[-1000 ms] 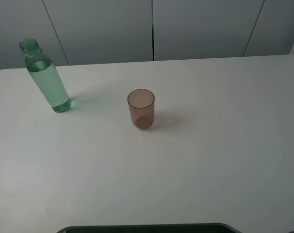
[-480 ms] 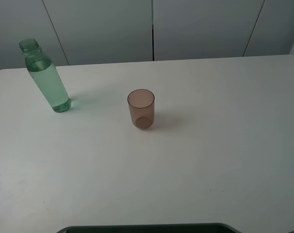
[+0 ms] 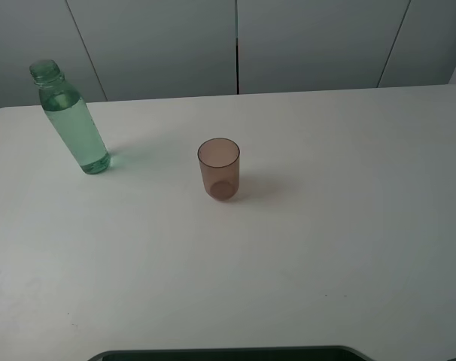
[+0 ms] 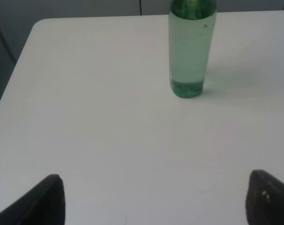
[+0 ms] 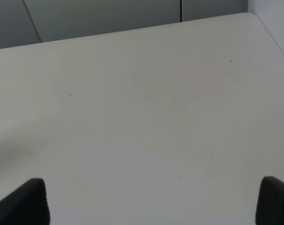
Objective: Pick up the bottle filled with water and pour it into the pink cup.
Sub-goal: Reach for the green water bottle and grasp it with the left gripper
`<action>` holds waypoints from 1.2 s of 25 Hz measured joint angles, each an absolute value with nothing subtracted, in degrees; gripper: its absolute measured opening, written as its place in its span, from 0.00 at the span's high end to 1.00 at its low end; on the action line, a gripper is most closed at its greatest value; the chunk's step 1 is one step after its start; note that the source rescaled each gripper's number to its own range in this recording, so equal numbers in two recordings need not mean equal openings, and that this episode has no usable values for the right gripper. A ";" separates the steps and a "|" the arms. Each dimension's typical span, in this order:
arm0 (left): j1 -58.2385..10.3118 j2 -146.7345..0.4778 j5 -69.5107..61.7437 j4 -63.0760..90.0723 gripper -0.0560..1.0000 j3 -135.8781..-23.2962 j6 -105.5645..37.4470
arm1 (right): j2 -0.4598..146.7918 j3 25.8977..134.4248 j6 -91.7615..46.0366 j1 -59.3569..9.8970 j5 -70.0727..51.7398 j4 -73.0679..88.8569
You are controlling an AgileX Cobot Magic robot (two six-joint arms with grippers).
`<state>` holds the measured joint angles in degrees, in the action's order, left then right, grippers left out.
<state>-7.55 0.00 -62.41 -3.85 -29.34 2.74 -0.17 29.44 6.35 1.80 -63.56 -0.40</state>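
- Spotting the bottle (image 3: 70,120) standing upright in the upper left of the high view, near the back-left corner of the counter (image 3: 326,241), mostly full of water, no cap on.
- Finding the pink cup (image 3: 218,167) a bit left of centre in that same view, upright, looking empty, well apart from the bottle.
- Seeing the left gripper (image 4: 158,201) spread wide with nothing between its fingers, pointing straight at the bottle in the left wrist view but not yet reaching it.
- Seeing the right gripper (image 5: 151,204) gaping wide too, holding nothing, facing only bare counter.
- Guessing the step in hand as the reach for the bottle, pouring not started.
- Going in low and level, probably: aiming for the straight body around mid-height, below the narrow neck, passing a finger down either side before closing.
- Centring on the bottle first, avoiding a one-sided nudge and a tip-over. No cap, so risking water everywhere otherwise.
- Squeezing gently, thin plastic likely flexing and pushing water up out of the neck.
- Lifting straight up, carrying it upright toward the cup, tilting only with the neck right over the rim.
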 joint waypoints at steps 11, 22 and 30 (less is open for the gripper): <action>-7.55 0.00 -61.91 -1.20 0.07 -29.34 2.65 | -0.17 29.44 6.35 1.80 -63.56 -0.40; -7.55 -3.66 -38.99 -1.20 0.07 -31.27 2.65 | -0.17 29.44 6.35 1.80 -63.56 -0.40; -7.55 -20.94 -10.17 -1.20 0.07 -30.55 2.65 | -0.17 29.44 6.35 1.80 -63.56 -0.40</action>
<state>-7.55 -20.94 -10.17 -1.20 -30.55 2.65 -0.17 29.44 6.35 1.80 -63.56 -0.40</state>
